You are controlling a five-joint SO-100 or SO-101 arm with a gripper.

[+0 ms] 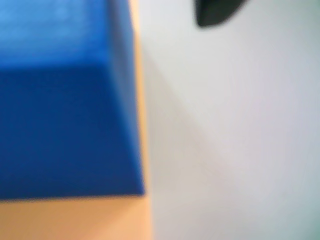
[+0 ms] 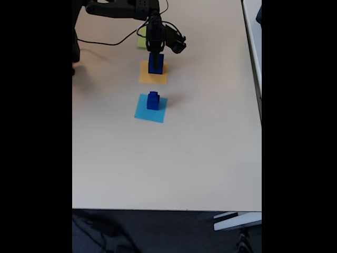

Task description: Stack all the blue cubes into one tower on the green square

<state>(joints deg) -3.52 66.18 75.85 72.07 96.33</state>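
Blue cube sits on orange square, right under the pincer, which reaches down over its top; grip can't be told. Green square behind the pincer looks bare. Small stack on light-blue square waits in front. Barely started.

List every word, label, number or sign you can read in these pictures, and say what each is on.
None can be read. The blue cubes, the orange square, the light-blue square, the green square and the table show plain surfaces; the wrist view is blurred.
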